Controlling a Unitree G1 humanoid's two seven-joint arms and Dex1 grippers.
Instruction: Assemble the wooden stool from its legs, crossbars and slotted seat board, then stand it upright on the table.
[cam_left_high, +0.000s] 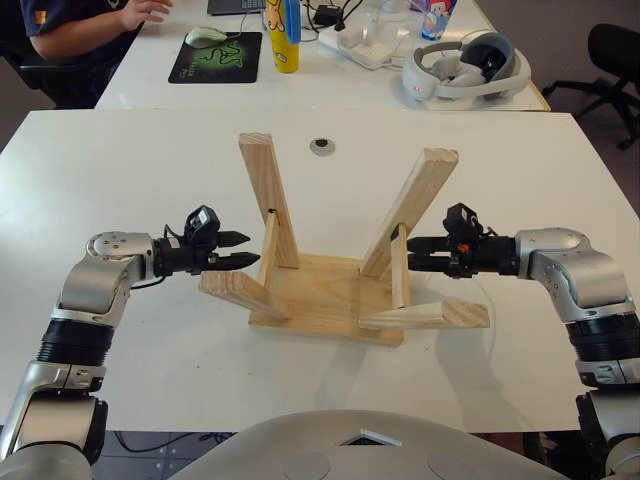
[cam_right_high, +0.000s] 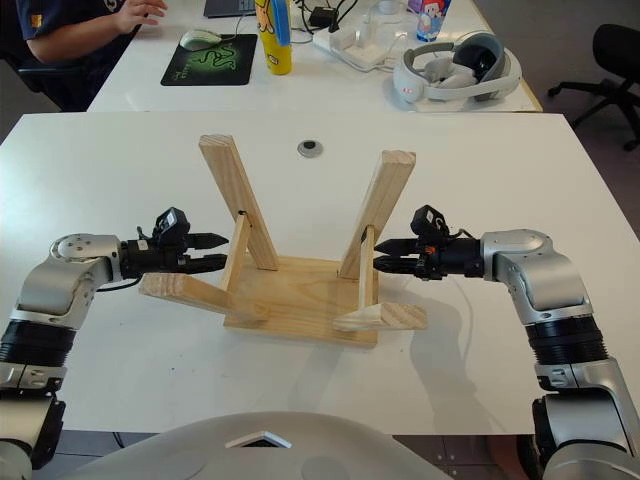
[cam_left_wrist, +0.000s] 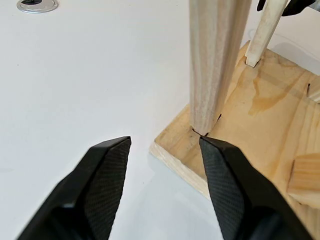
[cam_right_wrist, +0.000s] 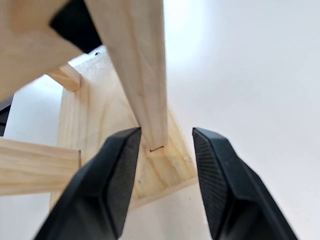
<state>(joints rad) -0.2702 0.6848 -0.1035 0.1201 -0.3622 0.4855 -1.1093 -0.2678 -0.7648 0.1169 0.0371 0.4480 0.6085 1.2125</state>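
The stool (cam_left_high: 325, 300) is lying seat-down on the desk (cam_left_high: 120, 180), legs (cam_left_high: 268, 195) pointing up. The left end effector (cam_left_high: 248, 250) and right end effector (cam_left_high: 410, 253) are hovering, jaws apart, beside the crossbars (cam_left_high: 400, 265). Joints are possibly sitting loose; uneven squeezing risks unseating a leg.
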